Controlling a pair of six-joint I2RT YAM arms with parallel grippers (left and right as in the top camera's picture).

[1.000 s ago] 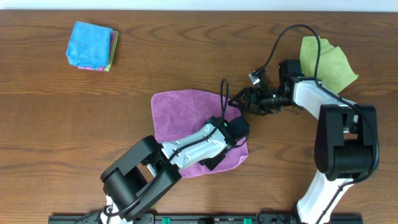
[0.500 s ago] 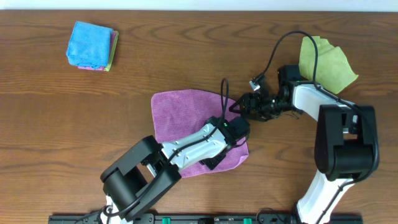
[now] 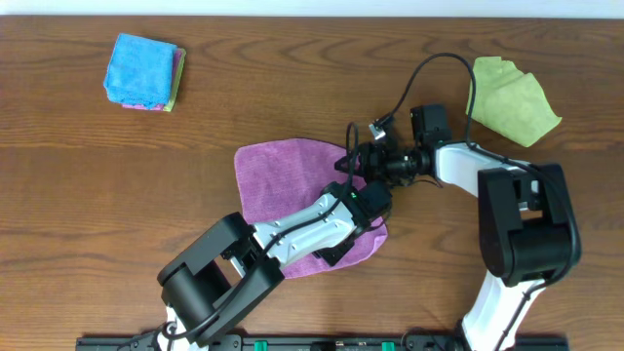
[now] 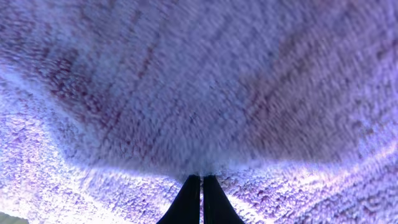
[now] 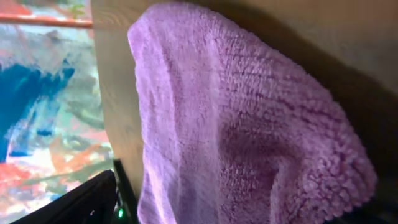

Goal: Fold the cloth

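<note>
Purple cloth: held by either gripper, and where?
The left gripper is shut on the cloth, pinched in its lower middle. The right gripper sits at the upper right edge; whether it grips cannot be told.

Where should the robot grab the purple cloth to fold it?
Probably the top right edge of the cloth, coming in low from the right. It lies mostly flat on the table, so an edge can be pinched, and the left arm covers its lower right part.
</note>
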